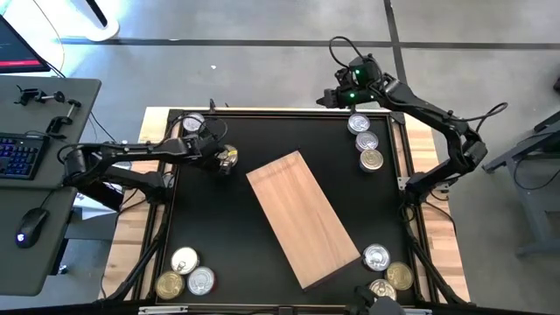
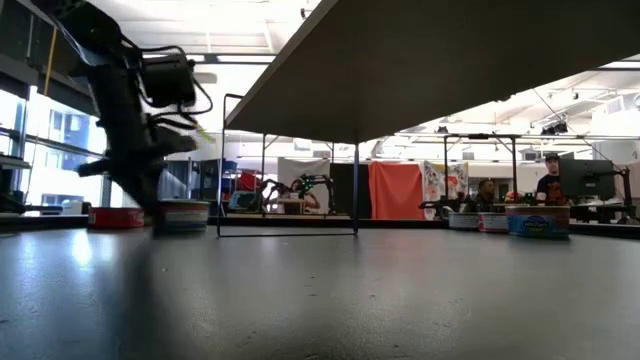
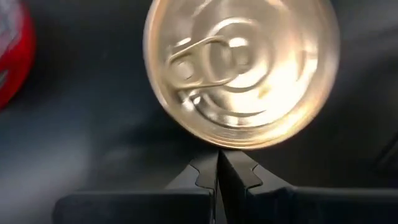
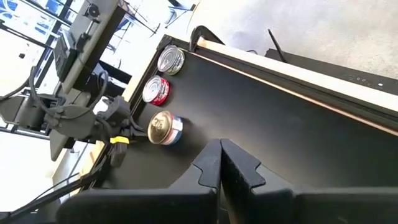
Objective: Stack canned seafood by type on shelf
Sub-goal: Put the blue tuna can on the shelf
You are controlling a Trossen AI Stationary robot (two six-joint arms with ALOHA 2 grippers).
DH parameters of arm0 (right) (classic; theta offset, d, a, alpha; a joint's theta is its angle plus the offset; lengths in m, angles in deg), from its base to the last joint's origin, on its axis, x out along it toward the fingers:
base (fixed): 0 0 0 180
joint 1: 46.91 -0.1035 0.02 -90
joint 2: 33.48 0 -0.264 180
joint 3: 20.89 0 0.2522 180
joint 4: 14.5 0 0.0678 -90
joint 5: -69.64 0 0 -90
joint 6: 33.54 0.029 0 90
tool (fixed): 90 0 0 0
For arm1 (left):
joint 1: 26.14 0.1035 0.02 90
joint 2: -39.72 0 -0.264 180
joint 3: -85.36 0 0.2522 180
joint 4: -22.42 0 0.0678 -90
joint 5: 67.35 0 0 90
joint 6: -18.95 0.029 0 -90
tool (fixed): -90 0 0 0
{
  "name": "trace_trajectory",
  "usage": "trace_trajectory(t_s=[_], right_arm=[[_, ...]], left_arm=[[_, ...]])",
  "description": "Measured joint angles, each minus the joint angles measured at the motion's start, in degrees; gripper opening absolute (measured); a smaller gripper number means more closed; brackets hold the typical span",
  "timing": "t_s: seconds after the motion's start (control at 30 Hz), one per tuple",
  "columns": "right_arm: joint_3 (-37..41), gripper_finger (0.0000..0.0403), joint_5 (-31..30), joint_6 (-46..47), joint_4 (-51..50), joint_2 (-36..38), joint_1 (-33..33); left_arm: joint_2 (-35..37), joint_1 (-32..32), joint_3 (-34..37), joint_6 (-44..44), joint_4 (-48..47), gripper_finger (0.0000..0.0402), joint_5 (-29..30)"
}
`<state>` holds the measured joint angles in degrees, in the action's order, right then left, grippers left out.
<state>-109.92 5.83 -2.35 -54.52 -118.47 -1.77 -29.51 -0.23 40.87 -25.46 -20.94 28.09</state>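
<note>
From where I stand, the shelf (image 1: 304, 218) stands raised above the black bench (image 1: 219, 236) on wire legs, a light-brown wooden board set askew: its long axis runs on a diagonal, one short end pointing toward the far left of the bench, the other toward the near right corner. Nothing sits on it.

The canned seafood is scattered in small groups round the edges. Three tins (image 1: 366, 141) stand in a short line by the far right edge, lids up. Another cluster (image 1: 385, 271) sits at the near right corner, just off the board's lower end, and three more (image 1: 185, 276) are bunched at the near left corner. At the far left there is a silver-lidded tin (image 1: 193, 123) and close by it a gold-lidded tin (image 1: 227, 157), lid up with the pull-tab showing, and a red-sided tin (image 3: 9, 53) close beside.

The left gripper (image 1: 216, 158) is down at that gold-lidded tin, its jaws pressed together with nothing between them, their tips right at the tin's rim. The right gripper (image 1: 330, 97) hangs over the far edge of the bench near the line of three, jaws likewise closed tight and empty.

Beyond the bench, a person (image 2: 549, 176) sits at a screen across the room.
</note>
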Motion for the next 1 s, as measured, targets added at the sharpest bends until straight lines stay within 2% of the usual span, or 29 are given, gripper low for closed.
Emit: trace_trajectory(t_s=[0.1,0.27,0.4,0.57,0.7,0.87,1.0], right_arm=[[0.0,0.0,-0.1,2.1,0.1,0.0,-0.2],[0.0,0.0,-0.2,7.3,3.2,0.0,-0.2],[0.0,0.0,-0.2,10.2,8.0,-0.2,-1.4],[-0.1,0.0,0.5,12.4,11.6,-0.3,-3.8],[-0.1,0.0,0.4,13.5,11.7,-1.1,-6.0],[-4.2,0.0,0.6,14.7,11.6,-6.6,-8.8],[-14.9,0.0,0.9,10.5,7.5,-14.8,-12.1]], left_arm=[[-3.1,0.0,-0.1,0.8,8.3,0.0,0.8],[-10.6,0.0,-2.3,1.5,16.9,0.0,3.0],[-14.5,0.1,-8.2,5.8,14.4,0.0,1.2],[-10.4,2.2,-16.8,15.1,5.7,0.0,3.2],[-5.0,6.2,-19.3,21.6,4.0,0.0,7.1],[-2.2,13.2,-18.4,23.1,1.0,0.0,1.6],[-1.6,14.8,-16.6,23.2,-1.7,0.0,-1.1]])
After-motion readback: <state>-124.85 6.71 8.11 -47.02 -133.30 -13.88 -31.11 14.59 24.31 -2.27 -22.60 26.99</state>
